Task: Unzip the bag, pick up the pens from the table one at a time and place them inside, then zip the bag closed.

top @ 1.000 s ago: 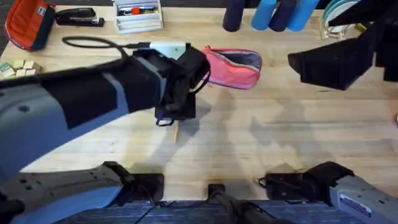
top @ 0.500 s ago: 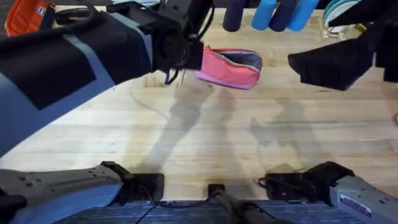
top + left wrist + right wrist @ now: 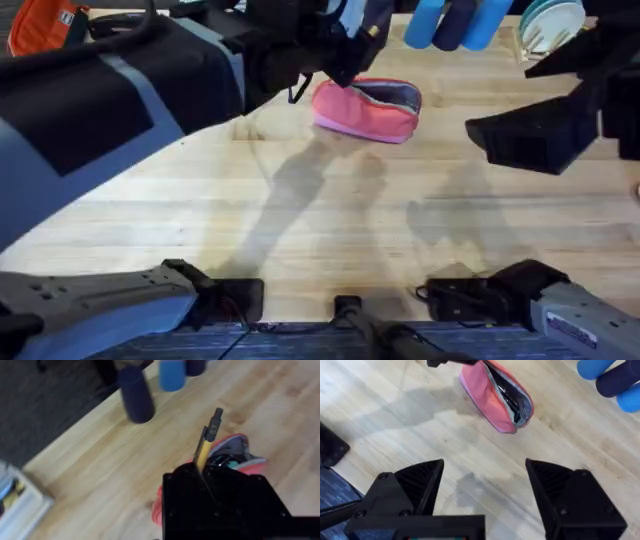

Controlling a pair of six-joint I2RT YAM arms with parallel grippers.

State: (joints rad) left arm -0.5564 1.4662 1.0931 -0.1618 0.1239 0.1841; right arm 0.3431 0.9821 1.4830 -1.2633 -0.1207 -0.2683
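Note:
The pink bag [image 3: 367, 108] lies on the table [image 3: 330, 230] at the back middle, its zipper open. In the right wrist view the bag [image 3: 492, 400] gapes, with dark contents I cannot make out. My left gripper [image 3: 335, 60] hovers over the bag's left end, raised close under the camera. In its own view the left gripper [image 3: 202, 472] is shut on the yellow-tan pen [image 3: 204, 445], whose dark tip points up and away, just above the bag's mouth [image 3: 235, 452]. My right gripper [image 3: 485, 485] hangs open above the table right of the bag, nothing between its fingers; overhead the right gripper [image 3: 530, 135] reads as a dark block.
Blue and navy cylinders [image 3: 450, 20] stand behind the bag at the back edge. An orange-red bag [image 3: 40, 25] lies at the back left, stacked plates [image 3: 550, 25] at the back right. A white tray [image 3: 20, 505] sits near the back edge.
My left arm lifted the yellow-tan pen off the table's middle and carried it back and right to the bag's left end. The right gripper barely moved.

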